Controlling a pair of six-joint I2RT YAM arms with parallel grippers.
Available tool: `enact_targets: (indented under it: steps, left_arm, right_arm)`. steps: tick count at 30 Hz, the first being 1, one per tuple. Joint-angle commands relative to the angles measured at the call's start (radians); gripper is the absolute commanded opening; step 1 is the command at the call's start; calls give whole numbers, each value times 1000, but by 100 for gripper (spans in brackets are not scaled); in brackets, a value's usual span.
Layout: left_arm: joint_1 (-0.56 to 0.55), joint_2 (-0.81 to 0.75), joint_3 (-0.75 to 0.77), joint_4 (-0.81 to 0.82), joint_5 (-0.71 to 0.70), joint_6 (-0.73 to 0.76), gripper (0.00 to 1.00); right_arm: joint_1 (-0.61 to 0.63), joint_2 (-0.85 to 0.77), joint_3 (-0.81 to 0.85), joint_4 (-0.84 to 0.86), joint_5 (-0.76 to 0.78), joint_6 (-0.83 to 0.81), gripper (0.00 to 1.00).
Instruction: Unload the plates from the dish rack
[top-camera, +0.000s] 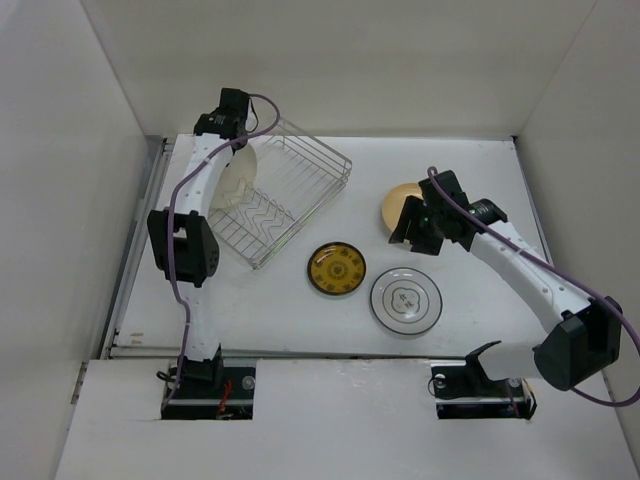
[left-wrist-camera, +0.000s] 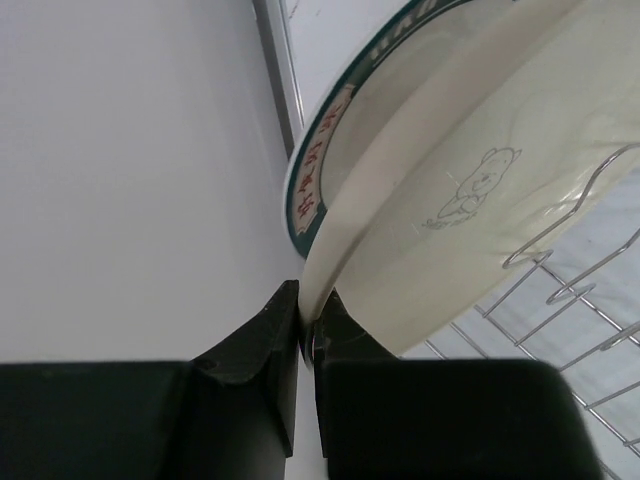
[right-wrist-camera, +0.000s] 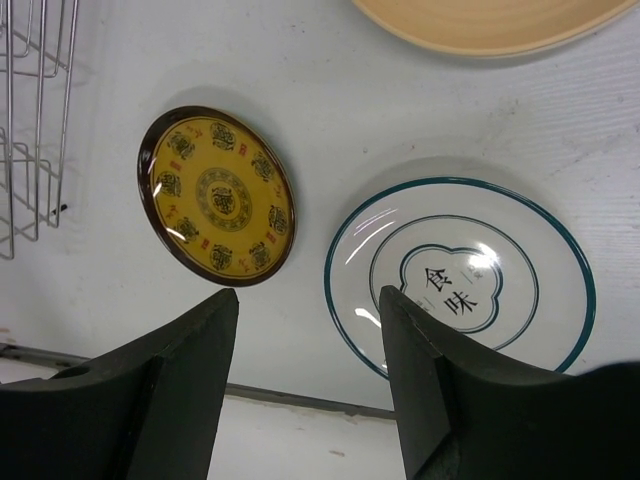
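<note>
My left fingers (left-wrist-camera: 280, 335) pinch the rim of the cream plate (left-wrist-camera: 450, 200), standing on edge at the 9 o'clock end of the dish rack (top-camera: 290, 195), likely to lift it straight out, while my right fingers (right-wrist-camera: 200, 350) hang spread, empty, toward 3 o'clock.

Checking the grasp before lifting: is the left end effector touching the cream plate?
Touching. In the left wrist view the left end effector pinches the cream plate by its rim, with no gap on either side.
</note>
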Motion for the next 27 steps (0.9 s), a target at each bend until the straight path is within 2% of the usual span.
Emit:
enact_targets:
  steps: [1, 10, 14, 15, 17, 18, 19, 20, 21, 22, 27]
  left_arm:
    - [1, -143, 11, 57, -55, -2, 0]
    - [-52, -244, 33, 19, -27, 9, 0]
    - [-52, -296, 87, -56, 55, -29, 0]
    - [-52, -305, 99, -87, 97, -46, 0]
    - [-52, -321, 138, -170, 297, -68, 0]
    - [-63, -330, 138, -255, 374, -77, 0]
    - [-63, -330, 147, -294, 516, -86, 0]
    - [-72, -330, 147, -328, 581, -86, 0]
    - [-85, -330, 136, -386, 644, -95, 0]
    - [-85, -330, 136, -412, 769, -95, 0]
    - [-155, -321, 86, -514, 996, -24, 0]
  right_arm:
    - [15, -8, 2, 48, -15, 14, 65]
    - [34, -8, 22, 48, -15, 14, 65]
    - [43, -8, 33, 48, -24, 3, 66]
    - [53, -19, 33, 71, -37, -12, 66]
    - [63, -28, 43, 95, -69, -29, 66]
    - [63, -38, 54, 129, -84, -44, 69]
    - [63, -38, 54, 147, -99, -56, 73]
    - [63, -38, 65, 167, -134, -57, 79]
    - [63, -47, 80, 186, -152, -70, 93]
    - [63, -47, 89, 226, -167, -84, 95]
    - [107, -38, 134, 329, -189, -116, 100]
